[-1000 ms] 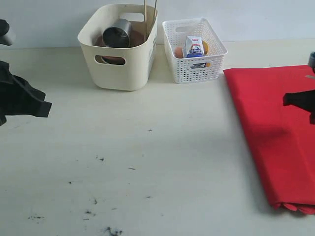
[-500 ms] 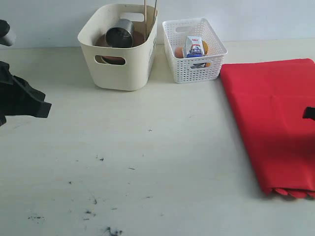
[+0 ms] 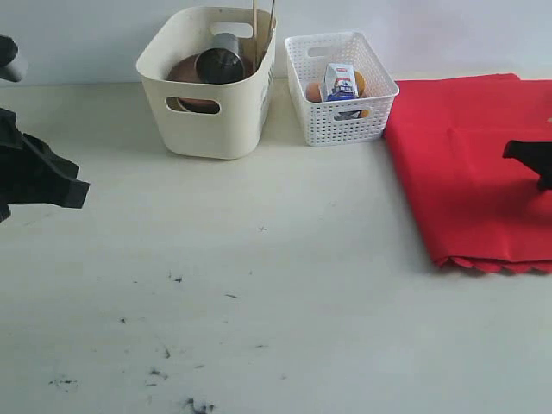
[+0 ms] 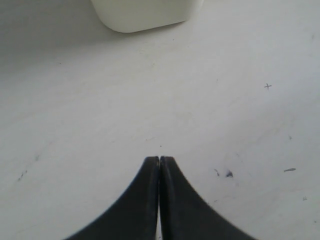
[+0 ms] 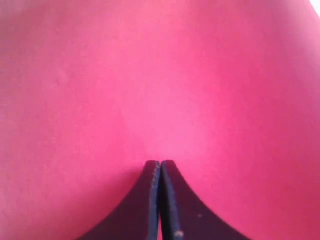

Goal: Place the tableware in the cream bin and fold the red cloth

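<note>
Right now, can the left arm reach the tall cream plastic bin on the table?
Probably yes. Only bare pale table lies between the shut left gripper and the tall cream plastic bin; nothing blocks the way, though the arm's range is unknown.

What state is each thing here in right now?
Cream bin: upright, loaded.
Cup: on its side in the bin.
Chopsticks: standing in the bin.
Basket: upright, holding a packet.
Red cloth: flat on the table, seemingly doubled over.
Left gripper: shut, empty.
Right gripper: shut, over the cloth.
</note>
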Controlling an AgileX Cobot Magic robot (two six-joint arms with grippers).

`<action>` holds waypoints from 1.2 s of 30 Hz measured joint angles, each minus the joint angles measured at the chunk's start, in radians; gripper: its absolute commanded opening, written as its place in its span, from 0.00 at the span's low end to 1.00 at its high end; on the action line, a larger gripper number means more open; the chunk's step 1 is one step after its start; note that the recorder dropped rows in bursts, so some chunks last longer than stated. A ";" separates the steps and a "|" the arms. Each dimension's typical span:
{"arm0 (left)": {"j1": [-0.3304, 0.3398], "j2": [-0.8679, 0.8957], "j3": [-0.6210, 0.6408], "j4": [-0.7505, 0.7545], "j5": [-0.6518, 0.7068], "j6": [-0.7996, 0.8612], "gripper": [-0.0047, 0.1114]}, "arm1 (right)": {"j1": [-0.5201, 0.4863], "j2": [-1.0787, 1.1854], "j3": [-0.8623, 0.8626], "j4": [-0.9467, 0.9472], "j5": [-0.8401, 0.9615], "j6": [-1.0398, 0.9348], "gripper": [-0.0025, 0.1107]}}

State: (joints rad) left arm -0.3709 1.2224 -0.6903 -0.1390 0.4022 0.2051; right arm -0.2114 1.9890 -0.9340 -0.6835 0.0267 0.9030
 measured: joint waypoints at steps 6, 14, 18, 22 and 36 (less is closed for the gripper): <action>0.000 0.000 0.000 -0.003 0.000 0.000 0.06 | 0.022 0.090 -0.134 0.000 -0.027 -0.009 0.02; 0.000 0.000 0.000 -0.021 0.039 0.000 0.06 | 0.094 0.036 -0.199 0.043 0.251 -0.002 0.02; 0.000 0.000 0.000 -0.042 0.037 0.000 0.06 | 0.094 0.042 -0.107 0.056 0.138 0.060 0.02; 0.000 0.000 0.000 -0.044 0.035 0.000 0.06 | 0.094 0.110 -0.140 0.056 -0.043 0.064 0.02; 0.000 0.000 0.000 -0.046 0.019 -0.002 0.06 | 0.094 0.072 -0.211 0.056 0.018 0.069 0.02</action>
State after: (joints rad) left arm -0.3709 1.2224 -0.6903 -0.1852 0.4213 0.2028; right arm -0.1171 2.0614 -1.1455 -0.6277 0.0443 0.9724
